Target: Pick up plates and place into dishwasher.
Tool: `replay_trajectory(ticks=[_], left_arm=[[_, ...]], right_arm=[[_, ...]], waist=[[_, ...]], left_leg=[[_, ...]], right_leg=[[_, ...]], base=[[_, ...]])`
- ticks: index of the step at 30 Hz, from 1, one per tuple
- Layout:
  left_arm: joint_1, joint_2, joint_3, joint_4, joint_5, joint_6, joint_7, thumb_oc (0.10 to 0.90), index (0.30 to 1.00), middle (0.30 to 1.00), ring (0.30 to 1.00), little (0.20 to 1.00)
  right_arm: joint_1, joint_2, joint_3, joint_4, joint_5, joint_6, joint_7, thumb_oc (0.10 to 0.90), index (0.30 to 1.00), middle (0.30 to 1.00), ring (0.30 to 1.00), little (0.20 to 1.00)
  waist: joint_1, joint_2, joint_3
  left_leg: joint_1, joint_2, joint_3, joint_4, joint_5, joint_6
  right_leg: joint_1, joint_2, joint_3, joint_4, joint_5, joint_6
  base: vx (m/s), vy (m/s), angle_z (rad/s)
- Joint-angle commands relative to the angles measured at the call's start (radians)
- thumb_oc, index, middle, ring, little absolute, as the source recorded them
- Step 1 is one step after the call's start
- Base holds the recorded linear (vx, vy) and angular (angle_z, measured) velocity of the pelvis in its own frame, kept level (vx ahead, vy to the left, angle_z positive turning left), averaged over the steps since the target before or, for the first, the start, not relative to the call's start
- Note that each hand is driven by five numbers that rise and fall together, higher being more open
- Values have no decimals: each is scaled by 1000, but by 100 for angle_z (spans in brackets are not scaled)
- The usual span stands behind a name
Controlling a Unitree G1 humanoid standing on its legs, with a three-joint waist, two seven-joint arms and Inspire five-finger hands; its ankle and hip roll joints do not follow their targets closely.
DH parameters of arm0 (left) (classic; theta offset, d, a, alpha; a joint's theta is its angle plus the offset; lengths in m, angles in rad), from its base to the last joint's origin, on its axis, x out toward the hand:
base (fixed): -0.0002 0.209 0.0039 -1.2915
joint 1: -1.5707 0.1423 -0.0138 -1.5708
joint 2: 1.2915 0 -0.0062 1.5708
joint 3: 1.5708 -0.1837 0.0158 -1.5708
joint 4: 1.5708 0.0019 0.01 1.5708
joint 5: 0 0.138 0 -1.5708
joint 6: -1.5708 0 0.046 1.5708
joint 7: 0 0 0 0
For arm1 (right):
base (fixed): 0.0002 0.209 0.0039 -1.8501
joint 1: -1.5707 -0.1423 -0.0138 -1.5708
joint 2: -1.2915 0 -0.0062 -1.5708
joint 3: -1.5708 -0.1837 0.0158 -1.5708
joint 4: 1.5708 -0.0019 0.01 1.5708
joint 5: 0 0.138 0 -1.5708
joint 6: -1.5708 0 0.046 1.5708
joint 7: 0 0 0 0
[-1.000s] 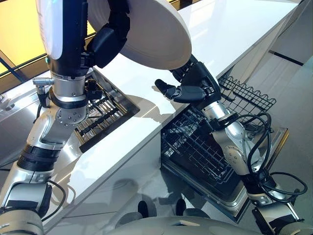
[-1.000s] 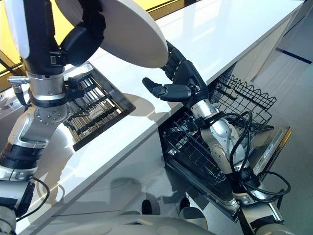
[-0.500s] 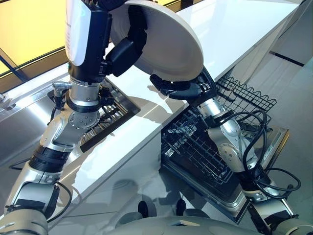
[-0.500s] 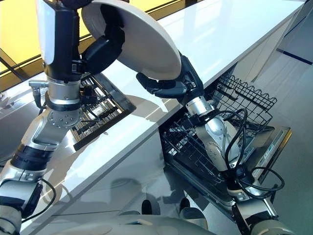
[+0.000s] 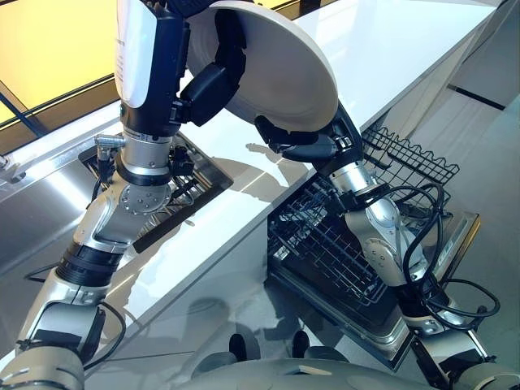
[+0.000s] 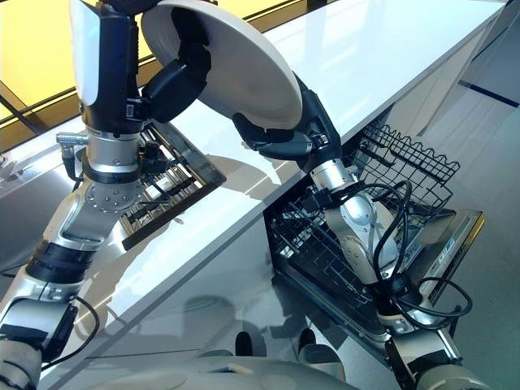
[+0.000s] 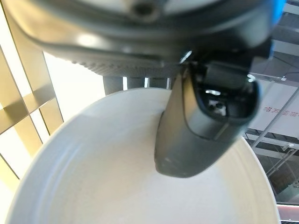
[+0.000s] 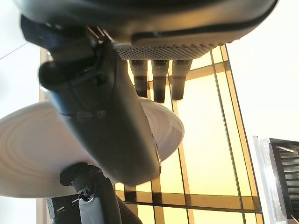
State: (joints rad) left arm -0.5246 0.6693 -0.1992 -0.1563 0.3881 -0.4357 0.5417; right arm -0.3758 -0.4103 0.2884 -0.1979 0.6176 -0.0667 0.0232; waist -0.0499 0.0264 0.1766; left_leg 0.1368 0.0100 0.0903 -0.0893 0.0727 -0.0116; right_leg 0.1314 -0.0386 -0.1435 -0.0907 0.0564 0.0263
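A large white plate (image 5: 272, 69) was held up in the air above the white bench (image 5: 382, 49), tilted on edge, over the bench's front edge and well clear of its surface. The left hand (image 5: 213, 77) gripped it at the rim on the side toward the sink end of the bench: in the left wrist view the thumb (image 7: 196, 126) lay pressed on the plate's face (image 7: 117, 177), with the fingers curled behind the rim. The right hand (image 6: 280, 138) was at the plate's lower edge, its thumb reaching along beneath the rim and its fingers (image 8: 159, 79) standing behind the plate; the hand looked partly open and touching or nearly touching the plate, but I could not tell whether it had a grip.

A metal drain rack (image 5: 175, 191) sat let into the bench near its left end, below the left arm. Beneath the front edge of the bench the dishwasher (image 5: 422, 268) stood with its door dropped open, and a dark wire rack (image 5: 325, 248) was pulled out over the door. A second wire basket (image 5: 410, 158) showed higher up, beside the bench's front edge.
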Motion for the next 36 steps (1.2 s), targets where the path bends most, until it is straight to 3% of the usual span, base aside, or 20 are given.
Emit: replay_trajectory(ticks=[1,18,19,20,29,36], left_arm=[[-87,-7,-22,24,-71,-13,-6,100,300,300,300,200],[-18,-58,-62,70,-192,66,-180,100,300,300,300,200],[-11,-63,-66,79,-219,100,-211,160,352,352,352,260],[-4,-68,-69,85,-243,132,-231,800,900,900,900,900],[44,-80,-24,167,-465,259,-332,800,900,900,900,900],[88,-49,93,172,-558,234,-313,800,900,900,900,900]], right_arm=[[-133,66,-52,-127,-2,-164,-13,100,300,300,300,200],[-119,80,-63,-122,-27,-207,-26,100,300,300,300,200],[-119,80,-64,-120,-31,-211,-28,100,300,300,300,200],[-118,81,-64,-117,-35,-215,-30,100,300,300,300,200],[-105,48,-125,-91,-103,-245,-88,100,300,300,300,200],[-63,-17,-241,-55,-223,-298,-210,100,300,300,300,200]], waist=[[2,-17,-112],[8,-16,-105],[8,-15,-104],[9,-15,-104],[10,-13,-101],[7,-9,-101]], left_leg=[[25,-71,16,2,-128,36],[29,-72,17,2,-130,42],[30,-72,17,2,-129,42],[31,-72,17,2,-129,42],[32,-70,16,2,-126,44],[32,-70,15,2,-130,45]], right_leg=[[5,43,-21,66,-100,31],[7,45,-20,65,-99,31],[8,45,-21,65,-99,30],[8,45,-20,65,-99,31],[9,48,-18,64,-98,31],[10,47,-18,63,-101,30]], base=[[0,0,0],[0,0,0],[0,0,0],[0,0,0],[0,0,0],[0,0,0]])
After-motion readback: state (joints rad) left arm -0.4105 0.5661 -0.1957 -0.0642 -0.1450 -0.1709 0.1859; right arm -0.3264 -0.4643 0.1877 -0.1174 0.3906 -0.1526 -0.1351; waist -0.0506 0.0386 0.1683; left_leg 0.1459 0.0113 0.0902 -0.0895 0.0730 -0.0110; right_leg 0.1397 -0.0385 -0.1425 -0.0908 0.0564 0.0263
